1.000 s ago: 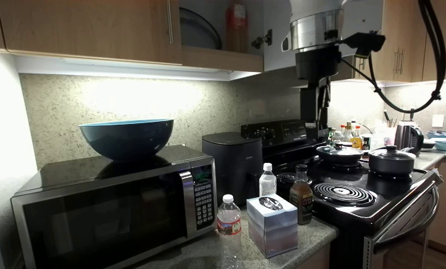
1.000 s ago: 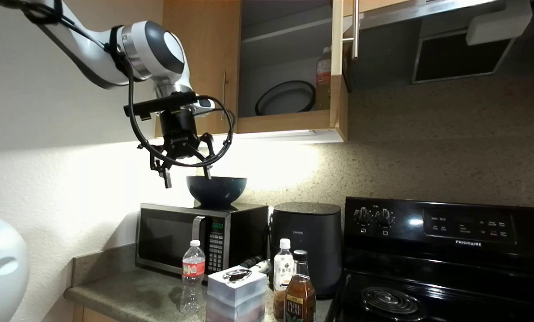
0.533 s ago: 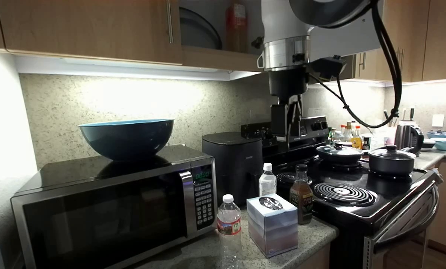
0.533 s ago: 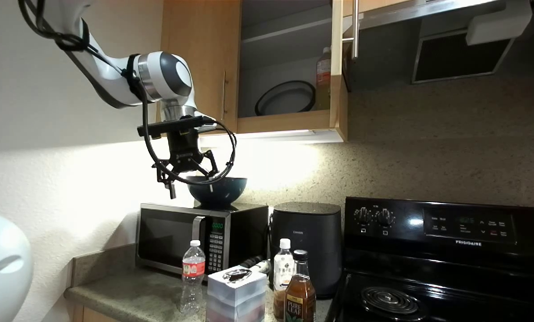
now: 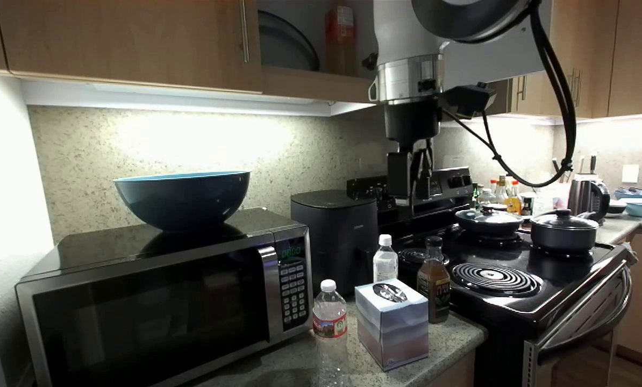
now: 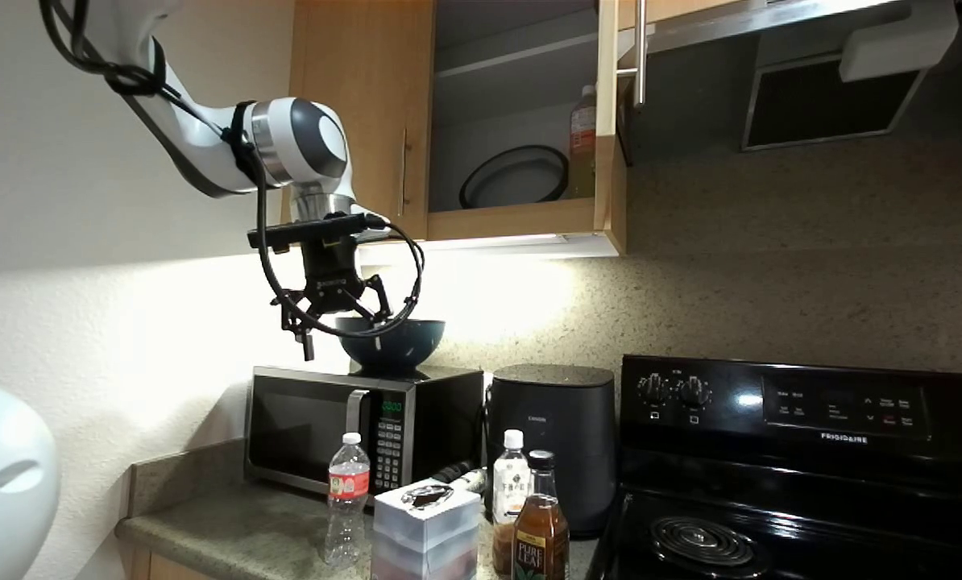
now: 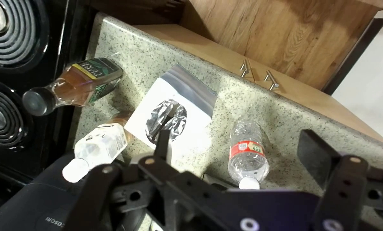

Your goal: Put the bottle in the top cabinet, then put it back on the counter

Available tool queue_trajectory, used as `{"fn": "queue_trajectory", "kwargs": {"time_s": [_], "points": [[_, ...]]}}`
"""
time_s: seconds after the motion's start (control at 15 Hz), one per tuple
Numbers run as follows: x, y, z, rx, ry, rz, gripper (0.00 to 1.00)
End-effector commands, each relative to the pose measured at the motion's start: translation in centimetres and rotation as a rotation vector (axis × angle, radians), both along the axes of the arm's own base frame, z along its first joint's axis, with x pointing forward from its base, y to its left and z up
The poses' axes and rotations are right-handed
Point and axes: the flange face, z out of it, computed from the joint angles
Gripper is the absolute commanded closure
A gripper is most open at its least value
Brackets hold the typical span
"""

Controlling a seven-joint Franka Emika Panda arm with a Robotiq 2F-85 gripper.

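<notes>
The bottle, clear with a red band and white cap, stands upright on the counter (image 5: 267, 371) in front of the microwave. It shows in both exterior views (image 5: 330, 322) (image 6: 347, 487) and in the wrist view (image 7: 247, 150). My gripper (image 6: 344, 346) is open and empty, pointing down well above the bottle. In the wrist view the bottle shows between the spread fingers (image 7: 234, 138), untouched. The gripper also hangs high in an exterior view (image 5: 408, 196). The top cabinet (image 5: 138, 43) (image 6: 360, 105) has one compartment open, with a dark-rimmed round plate and a red-labelled bottle inside.
A tissue box (image 6: 425, 528) stands close beside the bottle. Beyond it are a pale-labelled bottle (image 5: 385, 260), a brown tea bottle (image 6: 540, 524) and a black air fryer (image 5: 334, 242). The microwave (image 5: 154, 301) carries a blue bowl (image 5: 186, 199). The stove (image 5: 493, 279) holds pans.
The arm has come down and closer to the space above the bottle, mostly in the first half second. It has barely moved since. The gripper stays open and the bottle has not moved.
</notes>
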Motion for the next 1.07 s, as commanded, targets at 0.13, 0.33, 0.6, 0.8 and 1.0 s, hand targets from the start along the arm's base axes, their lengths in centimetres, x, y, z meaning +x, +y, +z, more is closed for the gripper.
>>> {"fn": "queue_trajectory", "kwargs": {"time_s": [0.13,0.33,0.6,0.8,1.0], "points": [[0.7,2.9,-4.1,0.169,0.091,-0.092,0.00],[1.2,4.8,-5.4,0.187,0.087,-0.141,0.00],[1.3,5.0,-5.9,0.164,0.096,-0.134,0.00],[1.3,5.1,-6.0,0.163,0.097,-0.138,0.00],[2.4,5.1,-7.1,0.181,0.098,-0.156,0.00]]}}
